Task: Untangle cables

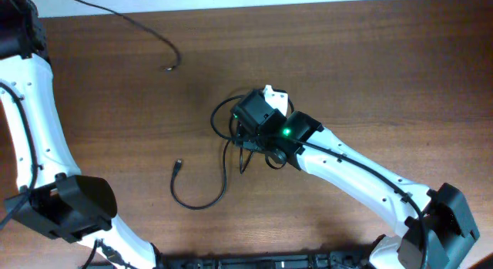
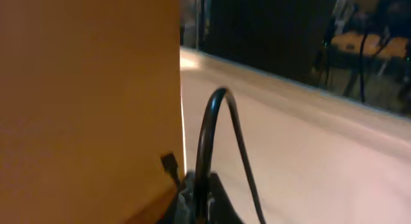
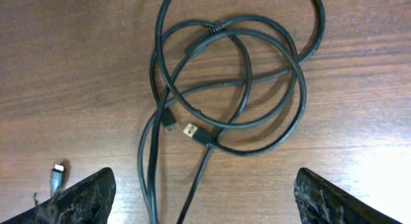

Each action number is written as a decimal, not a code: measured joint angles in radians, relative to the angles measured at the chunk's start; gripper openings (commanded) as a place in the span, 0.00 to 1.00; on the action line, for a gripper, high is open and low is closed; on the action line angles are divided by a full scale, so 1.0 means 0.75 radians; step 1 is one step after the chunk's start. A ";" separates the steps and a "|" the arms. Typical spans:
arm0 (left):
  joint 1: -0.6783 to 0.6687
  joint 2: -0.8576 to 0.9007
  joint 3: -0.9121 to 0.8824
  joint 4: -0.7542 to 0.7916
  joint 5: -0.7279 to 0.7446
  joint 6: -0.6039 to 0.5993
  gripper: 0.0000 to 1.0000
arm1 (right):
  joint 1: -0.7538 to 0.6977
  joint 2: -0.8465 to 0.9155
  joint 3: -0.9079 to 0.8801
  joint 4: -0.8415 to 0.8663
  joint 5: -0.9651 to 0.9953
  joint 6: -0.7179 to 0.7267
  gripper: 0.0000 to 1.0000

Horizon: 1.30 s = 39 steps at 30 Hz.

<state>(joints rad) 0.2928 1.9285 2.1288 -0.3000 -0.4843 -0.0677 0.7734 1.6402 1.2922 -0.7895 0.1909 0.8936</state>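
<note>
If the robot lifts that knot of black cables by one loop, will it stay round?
Probably not: the cables lie in loose, soft curves on the table, so the loops would likely sag. They look thin, so probably light. The plug ends might dangle and snag on other loops.

No text, label, brand, number or sign can be read in any of the views. The plug ends of the cables (image 3: 225, 76), in the middle of the right wrist frame, are too small to show any marking. The nearest thing to a sign is a small green light (image 1: 286, 132) glowing on the black wrist housing near the middle of the overhead frame, and it carries no letters or figures.
</note>
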 measured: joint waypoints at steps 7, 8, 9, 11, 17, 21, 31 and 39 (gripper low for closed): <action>0.024 0.236 0.012 -0.046 -0.240 0.248 0.00 | 0.000 0.000 -0.006 -0.039 -0.003 0.000 0.86; 0.026 0.286 0.013 -0.142 -0.207 0.204 0.00 | 0.000 0.000 -0.006 -0.030 -0.004 0.001 0.86; 0.025 0.358 0.013 -0.202 -0.181 0.170 0.00 | 0.000 0.000 -0.007 -0.025 -0.004 0.000 0.86; 0.025 0.426 0.011 -0.397 -0.038 0.010 0.00 | 0.000 0.000 -0.008 -0.018 -0.003 0.000 0.86; 0.022 0.462 0.011 -0.590 0.646 -0.153 0.41 | 0.000 0.000 -0.009 -0.018 -0.020 -0.001 0.86; 0.016 0.462 0.011 -0.705 0.619 -0.104 0.99 | 0.000 0.000 -0.009 -0.032 -0.073 -0.004 0.97; -0.061 0.440 0.037 -0.616 1.057 -0.243 0.96 | -0.008 0.000 -0.011 -0.082 0.101 -0.010 0.98; -0.465 0.596 0.037 -0.591 1.064 0.217 0.99 | -0.441 0.001 -0.013 -0.273 -0.035 -0.010 0.98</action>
<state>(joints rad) -0.0563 2.3753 2.1563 -0.7433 0.3134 0.0952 0.4423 1.6409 1.2823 -0.9939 0.1646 0.8864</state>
